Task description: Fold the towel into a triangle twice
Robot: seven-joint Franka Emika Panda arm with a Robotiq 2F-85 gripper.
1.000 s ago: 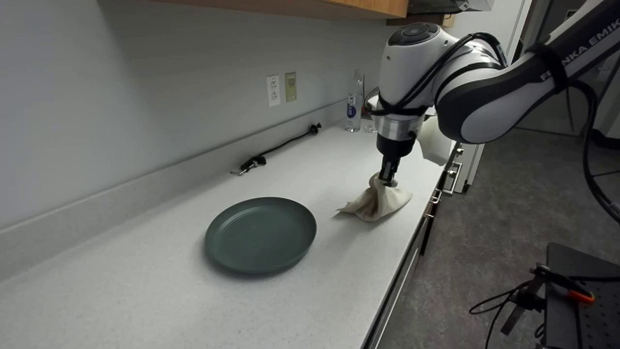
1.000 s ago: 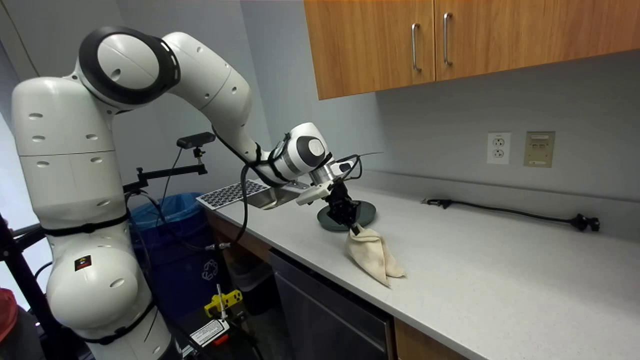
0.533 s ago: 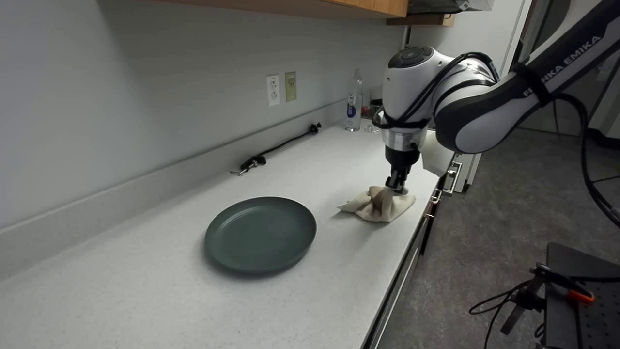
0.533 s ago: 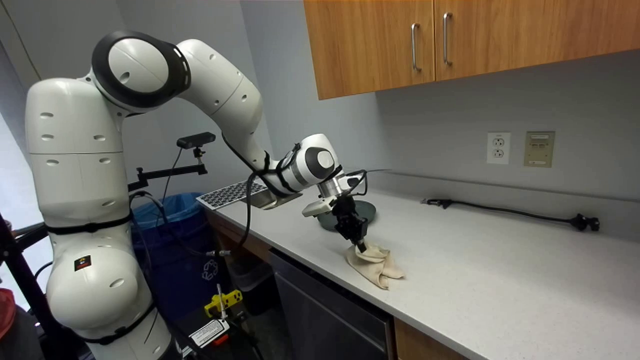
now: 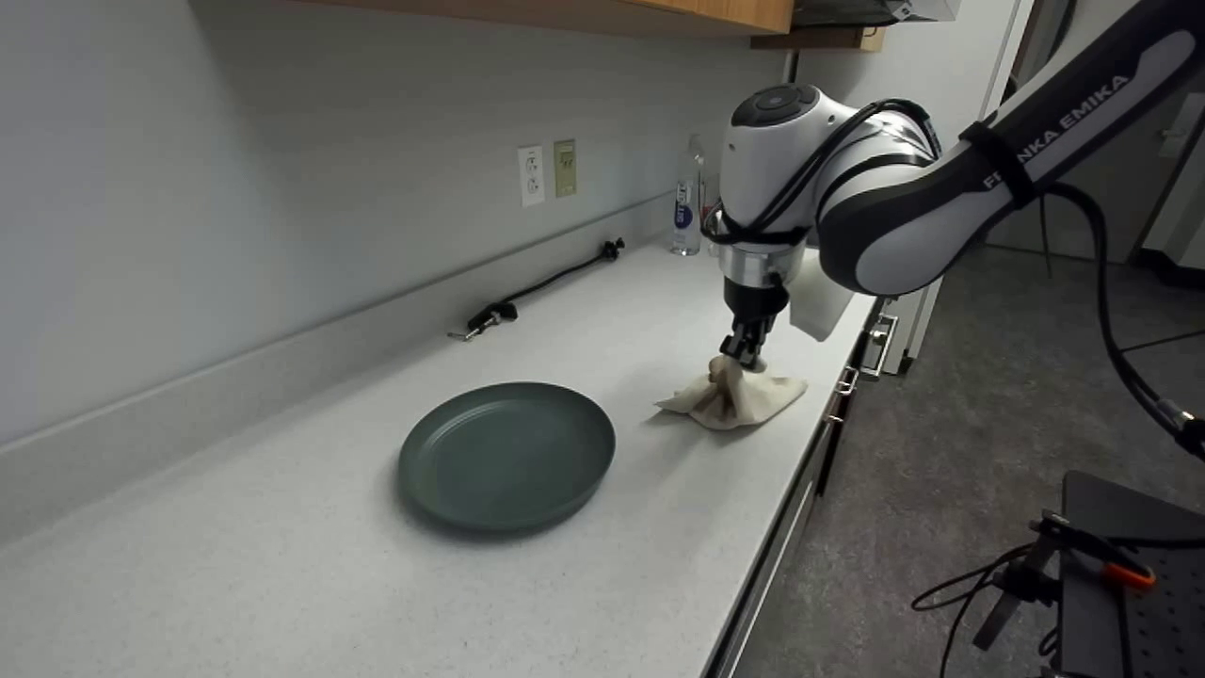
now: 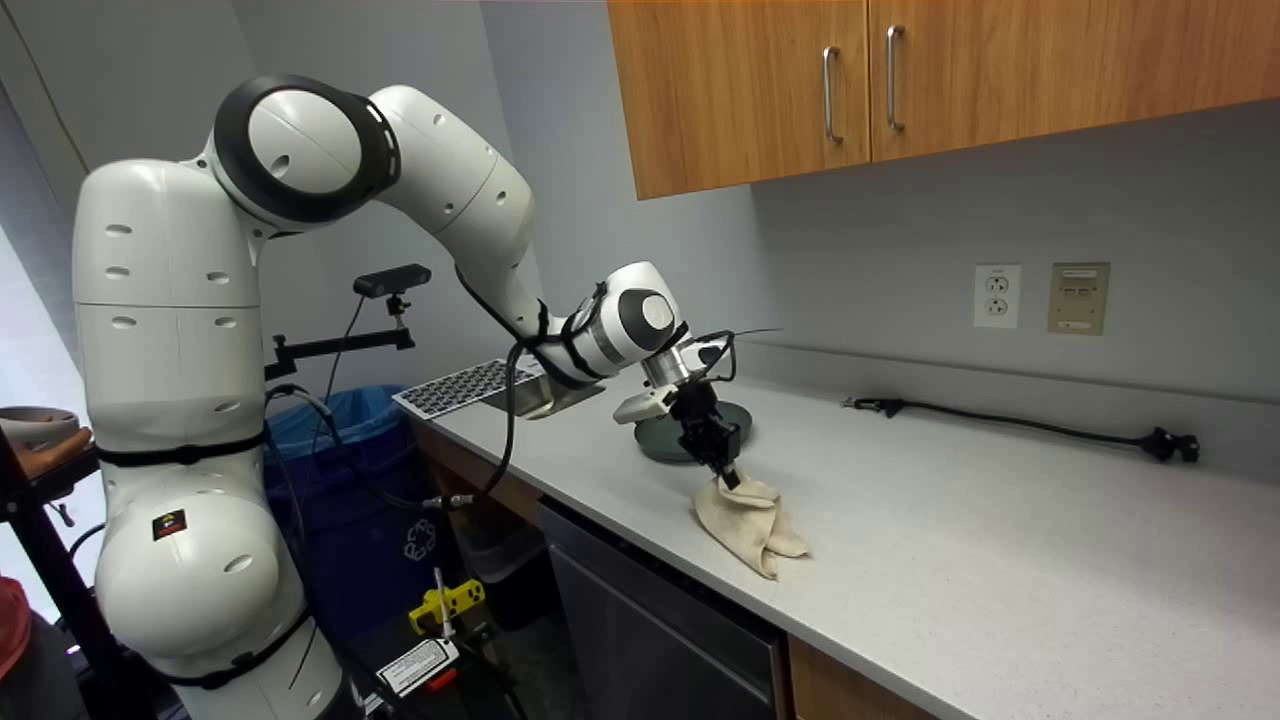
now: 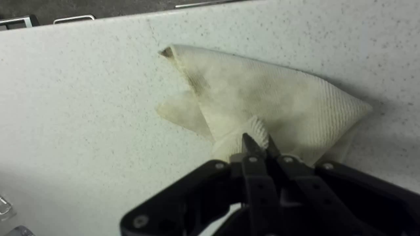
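The towel (image 7: 256, 82), a cream cloth with dark stains, lies wrinkled on the counter, partly gathered up into a peak. Its flaps spread flat on the surface and one stained corner is turned over. My gripper (image 7: 258, 141) is shut on the towel, a ribbed fold pinched between its fingertips. In both exterior views the gripper (image 5: 744, 360) points down at the peak, low above the counter, and the towel (image 6: 745, 525) drapes beneath it. The cloth right under the fingers is partly hidden by them in the wrist view.
A dark green round plate (image 5: 508, 457) sits on the counter close to the towel. A black cable with clamps (image 6: 1020, 425) lies along the wall, and a clear bottle (image 5: 685, 212) stands farther back. The counter's front edge (image 5: 767, 556) runs near the towel.
The gripper first came down, letting the towel's peak slump, then rose slightly and shifted left in an exterior view, drawing the peak up again. The grip stayed shut; the spread flaps barely moved.
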